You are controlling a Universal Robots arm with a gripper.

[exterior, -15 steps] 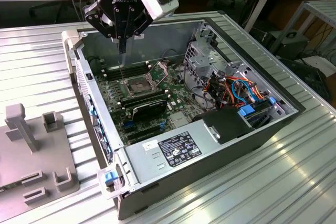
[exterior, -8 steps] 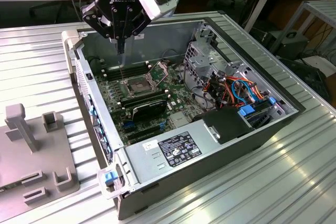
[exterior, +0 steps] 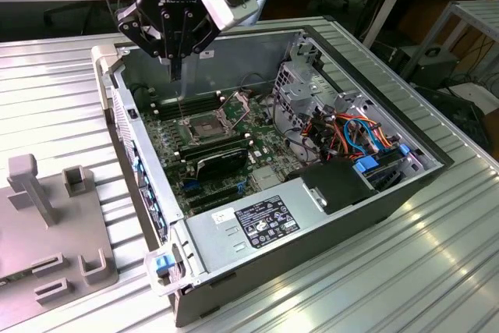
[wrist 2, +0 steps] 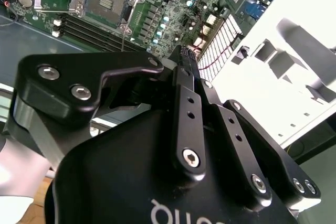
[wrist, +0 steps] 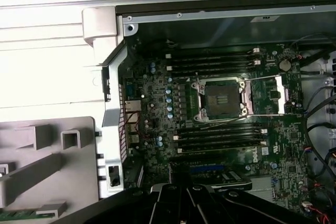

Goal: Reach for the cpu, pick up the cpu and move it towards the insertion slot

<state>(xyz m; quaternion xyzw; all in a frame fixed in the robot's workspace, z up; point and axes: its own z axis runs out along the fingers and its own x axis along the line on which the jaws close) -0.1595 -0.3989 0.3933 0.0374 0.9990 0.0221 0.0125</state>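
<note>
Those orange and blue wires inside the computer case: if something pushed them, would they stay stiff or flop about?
Probably floppy: the wires curve in loose loops, so a push would likely bend them aside. They look thin, so probably light. Their ends seem plugged in within the case, so they would likely tug rather than lift free.

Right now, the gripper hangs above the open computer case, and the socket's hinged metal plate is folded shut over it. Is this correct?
Not quite. The gripper does hang above the open computer case, but the hinged metal plate is swung open beside the insertion slot, leaving its dark centre uncovered. The first wrist view shows this.
</note>
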